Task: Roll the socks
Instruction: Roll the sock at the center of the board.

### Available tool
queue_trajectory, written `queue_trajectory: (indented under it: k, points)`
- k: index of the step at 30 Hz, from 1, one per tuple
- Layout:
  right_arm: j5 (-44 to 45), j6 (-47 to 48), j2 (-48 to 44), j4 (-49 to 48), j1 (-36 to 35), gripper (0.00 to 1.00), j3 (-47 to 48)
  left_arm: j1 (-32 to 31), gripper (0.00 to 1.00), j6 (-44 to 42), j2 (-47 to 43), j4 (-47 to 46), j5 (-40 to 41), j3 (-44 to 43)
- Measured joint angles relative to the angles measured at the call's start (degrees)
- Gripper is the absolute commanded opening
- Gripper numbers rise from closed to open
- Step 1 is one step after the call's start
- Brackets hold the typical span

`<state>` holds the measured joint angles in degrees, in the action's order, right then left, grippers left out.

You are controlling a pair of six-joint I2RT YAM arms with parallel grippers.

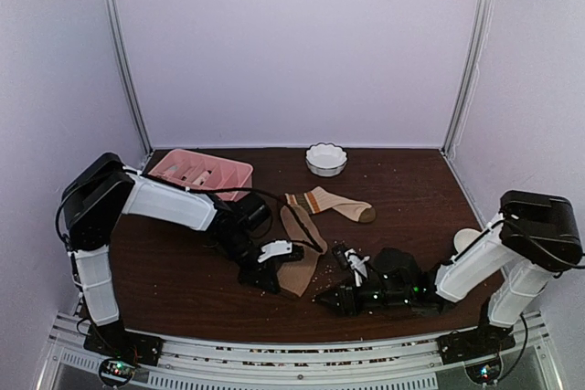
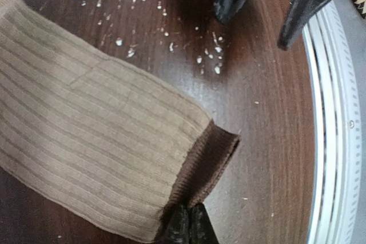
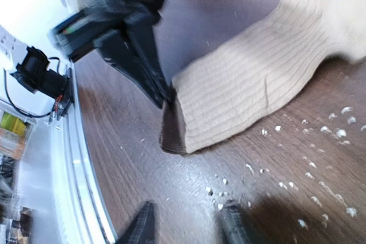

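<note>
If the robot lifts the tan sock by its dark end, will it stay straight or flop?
Probably flop: the tan ribbed sock is thin knit lying flat. It looks light, so the left gripper, pinching its dark brown cuff, should lift it easily. The ribbing probably resists slipping.

Tan sock (image 1: pixel 297 260): lying flat and unrolled on the tabletop (image 1: pixel 183 271), ribbed, with its dark brown cuff band pointing toward the near edge. Striped sock (image 1: pixel 334 203): lying flat just behind, beige, its brown-orange cuff meeting the tan sock's far end and its dark brown toe pointing right.
</note>
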<state>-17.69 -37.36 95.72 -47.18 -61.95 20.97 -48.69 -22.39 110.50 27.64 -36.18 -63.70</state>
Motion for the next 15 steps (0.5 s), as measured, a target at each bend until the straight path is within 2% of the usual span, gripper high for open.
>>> queue_trajectory:
  k: [2, 3, 5, 6, 10, 15]
  points:
    - [5.3, 3.5, -3.9, 1.0, -2.7, 0.54, -1.6, 0.0, 0.00, 0.3, 1.3, 1.7, -1.7, -1.5]
    - [8.7, 5.4, -6.0, 2.1, -4.5, 0.62, -2.0, 0.0, 0.00, 0.5, 1.7, 2.5, -2.4, -2.1]
    - [16.1, 10.6, -10.2, 5.6, -8.9, 0.95, -1.3, 0.0, 0.00, 1.0, 2.3, 3.9, -3.3, -2.7]
    - [19.8, 12.7, -11.8, 7.8, -11.0, 1.00, -0.4, 0.0, 0.00, 1.4, 2.4, 4.7, -3.8, -2.8]
    - [36.0, 19.5, -14.5, 14.8, -17.6, 1.00, 2.9, 0.0, 0.00, 3.2, 3.0, 7.2, -4.7, -3.7]
    - [52.4, 17.0, -15.1, 22.2, -19.5, 1.00, 3.7, -0.1, 0.00, 6.2, 5.3, 9.1, -6.8, -6.0]
